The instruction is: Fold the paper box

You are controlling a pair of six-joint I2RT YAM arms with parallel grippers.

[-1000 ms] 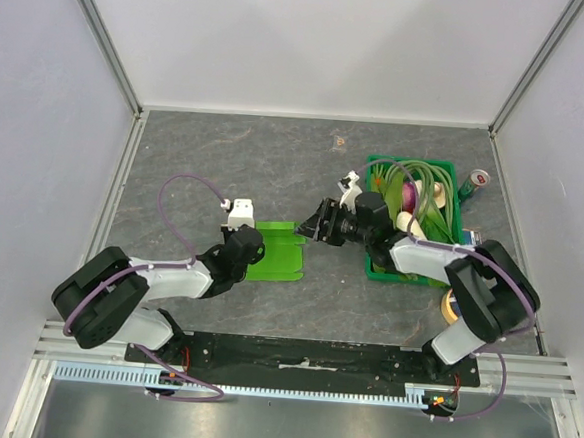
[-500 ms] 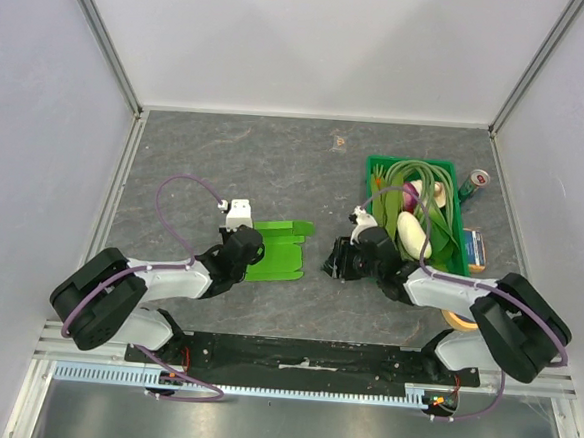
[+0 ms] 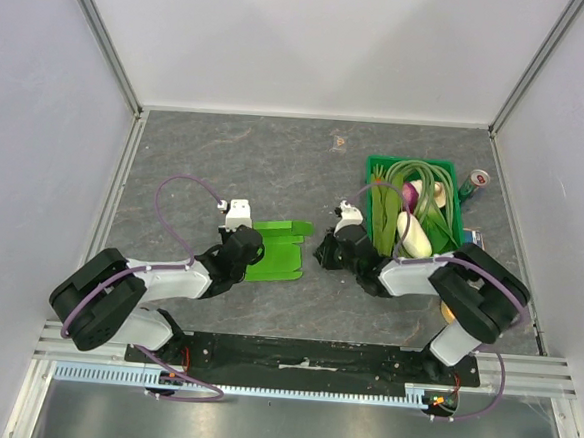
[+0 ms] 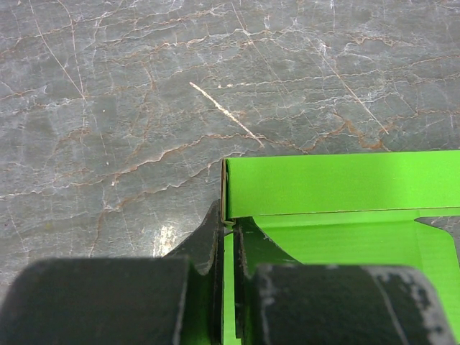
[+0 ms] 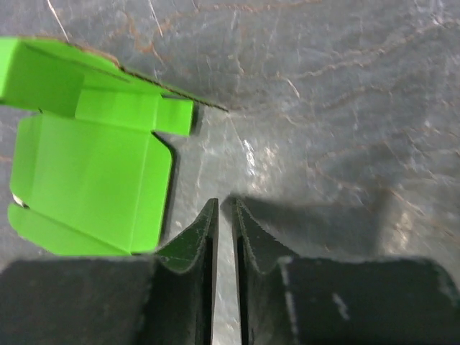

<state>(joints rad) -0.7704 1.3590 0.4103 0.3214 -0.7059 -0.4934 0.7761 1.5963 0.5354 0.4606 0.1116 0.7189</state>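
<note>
The right tool has swung from the far right flap tip to just beside the paper box on the bench, jaws nearly together and empty. The left tool still pinches the box's edge, so a flap fold looks next.

The right gripper has moved. 1 second ago it was at the far right tip of the paper box. It then swung out toward the near edge of the surface, and it now sits low just right of the box, clear of the card. Its jaws, spread wide 1 second ago, have drawn in to a narrow slit with nothing between them. The box's far flap tip now shows uncovered.
</note>
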